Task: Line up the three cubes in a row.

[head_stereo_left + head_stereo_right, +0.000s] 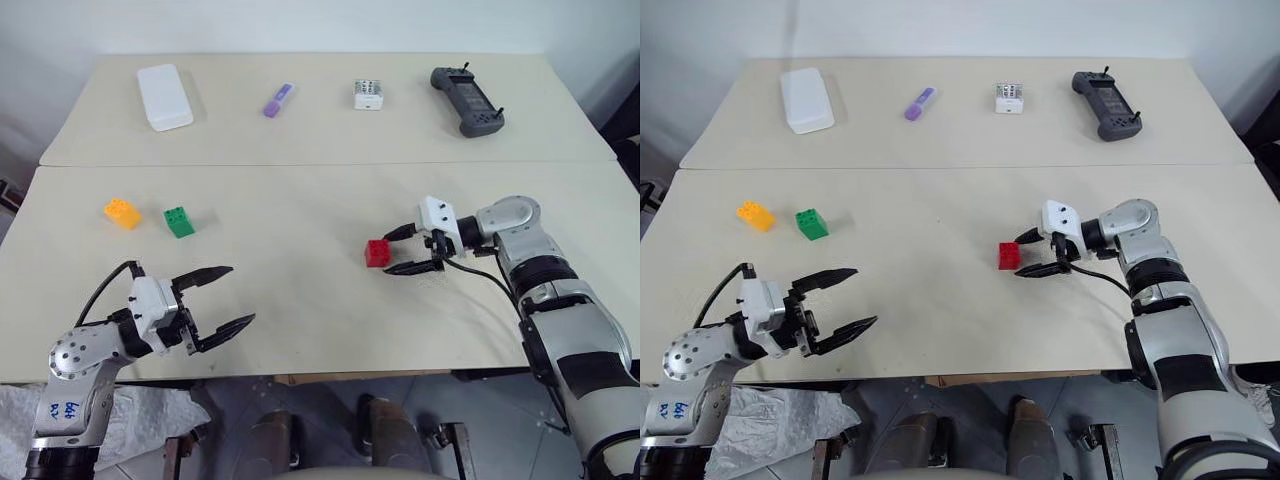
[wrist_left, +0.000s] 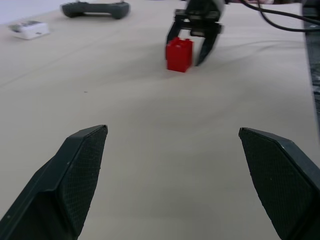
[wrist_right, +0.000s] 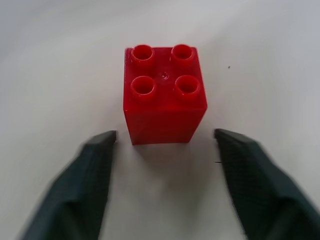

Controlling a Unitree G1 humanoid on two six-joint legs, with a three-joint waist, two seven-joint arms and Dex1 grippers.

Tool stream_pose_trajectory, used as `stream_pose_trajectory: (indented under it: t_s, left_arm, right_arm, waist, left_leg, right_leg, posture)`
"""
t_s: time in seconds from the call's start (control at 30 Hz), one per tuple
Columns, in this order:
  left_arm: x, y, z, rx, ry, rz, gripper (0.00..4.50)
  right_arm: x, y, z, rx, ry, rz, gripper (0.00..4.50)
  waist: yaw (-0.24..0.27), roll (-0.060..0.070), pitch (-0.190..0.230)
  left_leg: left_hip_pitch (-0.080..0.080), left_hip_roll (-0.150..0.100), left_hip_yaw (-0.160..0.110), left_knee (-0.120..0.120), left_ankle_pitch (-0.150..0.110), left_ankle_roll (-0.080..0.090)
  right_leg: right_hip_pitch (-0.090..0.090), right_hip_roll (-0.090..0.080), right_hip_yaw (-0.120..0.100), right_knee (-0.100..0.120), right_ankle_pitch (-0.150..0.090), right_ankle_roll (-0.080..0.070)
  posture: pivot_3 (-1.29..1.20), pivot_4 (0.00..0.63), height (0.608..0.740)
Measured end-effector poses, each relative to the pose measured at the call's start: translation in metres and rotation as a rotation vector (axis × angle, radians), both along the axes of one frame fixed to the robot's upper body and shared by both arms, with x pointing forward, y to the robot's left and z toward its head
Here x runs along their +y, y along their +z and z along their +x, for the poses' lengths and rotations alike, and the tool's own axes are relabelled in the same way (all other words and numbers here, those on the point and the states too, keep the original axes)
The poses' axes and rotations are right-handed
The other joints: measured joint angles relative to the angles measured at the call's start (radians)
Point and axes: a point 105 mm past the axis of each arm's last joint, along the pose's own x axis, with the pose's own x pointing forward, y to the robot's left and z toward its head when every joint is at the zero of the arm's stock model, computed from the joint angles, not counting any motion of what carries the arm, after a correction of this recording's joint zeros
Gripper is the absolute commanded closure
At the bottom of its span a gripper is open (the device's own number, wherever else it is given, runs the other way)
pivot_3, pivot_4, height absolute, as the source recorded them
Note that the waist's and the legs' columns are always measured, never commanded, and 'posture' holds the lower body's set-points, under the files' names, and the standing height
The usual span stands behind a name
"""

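An orange-yellow cube [image 1: 122, 213] and a green cube [image 1: 179, 221] stand side by side on the near table's left part. The red cube [image 1: 377, 252] stands upright, studs up, right of the table's middle. My right gripper [image 1: 405, 248] points at the red cube [image 3: 164, 94] from its right, open, its fingertips just short of the cube and touching nothing. Near the front edge on the left, my left gripper [image 1: 232, 295] hangs open and empty, pointing across the table toward the red cube [image 2: 179, 54].
On the far table lie a white box [image 1: 165, 96], a purple marker [image 1: 278, 100], a small white-grey box [image 1: 368, 94] and a dark handheld controller [image 1: 466, 100]. A seam [image 1: 300, 164] divides the two tables. Bare tabletop lies between the green and red cubes.
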Motion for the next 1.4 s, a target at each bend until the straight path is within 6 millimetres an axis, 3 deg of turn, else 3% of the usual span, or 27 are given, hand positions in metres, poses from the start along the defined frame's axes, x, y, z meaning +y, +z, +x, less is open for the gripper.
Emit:
stream_pose_trajectory:
  t_s: [0.1,0.2,0.3,0.37,0.5,0.63,0.73,0.87,1.0,1.2,1.4]
  left_arm:
    - [0.019,0.002,-0.003,-0.023,0.146,-0.045,0.00]
    - [0.065,-0.004,-0.014,-0.047,0.455,-0.137,0.00]
    - [0.112,-0.013,-0.032,-0.063,0.758,-0.194,0.00]
    - [0.127,-0.014,-0.039,-0.081,0.863,-0.220,0.00]
    - [0.149,-0.024,-0.059,-0.073,1.034,-0.278,0.00]
    - [0.145,-0.025,-0.056,-0.062,1.035,-0.306,0.00]
    - [0.132,-0.017,-0.039,-0.073,0.996,-0.340,0.00]
    - [0.101,-0.004,-0.007,-0.051,0.922,-0.398,0.00]
    - [0.059,0.007,0.041,0.032,0.920,-0.469,0.00]
    - [0.032,0.008,0.083,0.096,1.048,-0.437,0.00]
    - [0.023,-0.002,0.113,0.150,1.144,-0.405,0.00]
  right_arm:
    - [-0.002,0.025,0.001,-0.081,-0.003,0.110,0.04]
    - [-0.013,0.046,-0.021,-0.156,0.013,0.288,0.04]
    - [-0.004,0.036,-0.054,-0.108,0.076,0.427,0.04]
    - [0.007,0.030,-0.067,-0.060,0.094,0.483,0.04]
    - [0.022,0.040,-0.079,-0.078,0.019,0.649,0.04]
    - [0.020,0.036,-0.079,-0.090,-0.071,0.682,0.04]
    - [0.016,0.038,-0.077,-0.110,-0.117,0.692,0.04]
    - [0.014,0.036,-0.079,-0.116,-0.138,0.689,0.04]
    - [0.014,0.040,-0.078,-0.125,-0.132,0.685,0.04]
    - [0.016,0.038,-0.078,-0.102,-0.133,0.680,0.04]
    - [0.023,0.038,-0.083,-0.083,-0.110,0.672,0.04]
  waist:
    - [0.000,0.001,0.000]
    - [0.005,0.000,0.000]
    - [0.016,0.000,0.000]
    - [0.026,0.000,0.000]
    - [0.030,0.000,0.000]
    - [0.050,-0.001,-0.001]
    - [0.054,-0.001,-0.001]
    - [0.052,-0.001,-0.001]
    - [0.055,-0.001,-0.001]
    - [0.054,-0.002,-0.001]
    - [0.057,-0.002,-0.001]
  left_leg:
    - [0.000,0.000,0.000,0.000,0.000,0.000]
    - [0.000,0.002,-0.004,0.000,-0.003,-0.002]
    - [0.000,0.003,-0.003,0.002,-0.005,-0.002]
    - [0.000,0.003,-0.001,0.005,-0.006,-0.001]
    - [0.000,0.004,-0.001,0.010,-0.011,-0.006]
    - [0.000,0.003,-0.001,0.011,-0.012,-0.006]
    - [0.000,0.003,-0.001,0.010,-0.012,-0.005]
    - [0.000,0.003,0.000,0.010,-0.010,-0.001]
    - [0.001,0.001,-0.001,0.011,-0.009,0.001]
    - [0.000,0.001,0.000,0.010,-0.008,0.002]
    - [0.000,0.001,0.001,0.011,-0.008,0.002]
  right_leg:
    - [0.000,0.000,0.000,0.000,0.000,0.000]
    - [0.000,0.000,0.000,0.001,-0.001,-0.002]
    - [0.001,0.001,-0.007,0.000,-0.002,-0.004]
    - [0.001,0.000,-0.006,0.001,-0.002,-0.003]
    - [0.004,-0.001,-0.004,0.001,-0.001,-0.001]
    - [0.003,-0.001,-0.002,0.001,0.000,-0.002]
    - [0.003,-0.001,-0.002,0.002,0.000,-0.002]
    - [0.003,0.000,-0.002,0.002,0.000,-0.002]
    - [0.003,0.000,-0.002,0.004,0.000,-0.002]
    - [0.002,0.002,-0.003,0.003,0.000,-0.002]
    - [0.003,0.002,-0.003,0.003,0.000,-0.001]
  posture:
    - [0.00,0.150,0.740]
    - [0.00,0.150,0.740]
    - [0.00,0.150,0.740]
    - [0.00,0.150,0.740]
    - [0.00,0.150,0.740]
    - [0.00,0.150,0.740]
    - [0.00,0.150,0.740]
    - [0.00,0.150,0.740]
    - [0.00,0.150,0.740]
    - [0.00,0.150,0.740]
    - [0.00,0.150,0.740]
